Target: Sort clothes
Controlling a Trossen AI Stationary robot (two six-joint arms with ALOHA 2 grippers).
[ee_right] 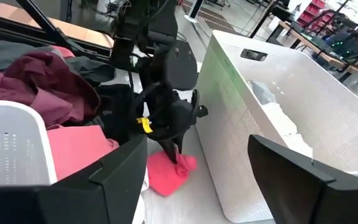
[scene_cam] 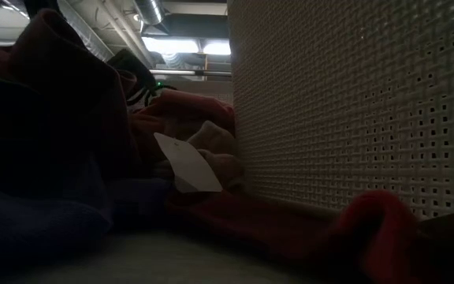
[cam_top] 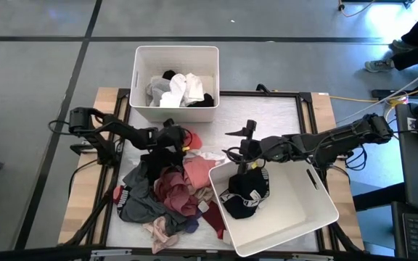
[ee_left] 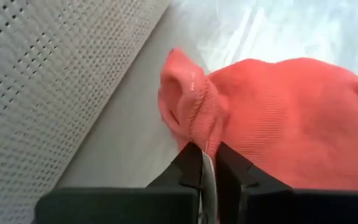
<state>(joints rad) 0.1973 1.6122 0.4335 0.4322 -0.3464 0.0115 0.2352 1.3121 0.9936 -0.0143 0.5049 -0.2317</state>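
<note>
- The left gripper [ee_left: 207, 163] pinches a fold of a coral-red garment [ee_left: 278, 118] between its nearly closed fingers, down on the table just beside the far bin [cam_top: 175, 56], which already holds white, grey and black pieces.
- The grip takes only a thin ridge of cloth at the garment's edge; in a lift the fold could slide out of the fingers and the piece drop back to the table.
- The garment lies at the top edge of the clothes pile [cam_top: 167, 190], touching a white piece [ee_right: 79, 149]; a neighbour could snag and be dragged along with it, so two colours land together.
- The far bin's perforated wall stands close to the left gripper, so a low carry could catch the hanging cloth on the rim.
- The right gripper [ee_right: 191, 171], fingers spread wide and empty, hangs over the near bin [cam_top: 318, 217] above a black garment [cam_top: 247, 194] lying inside.
- The right gripper faces the left one across a short gap at the pile's top edge; moving both at once risks a brush between the arms.
</note>
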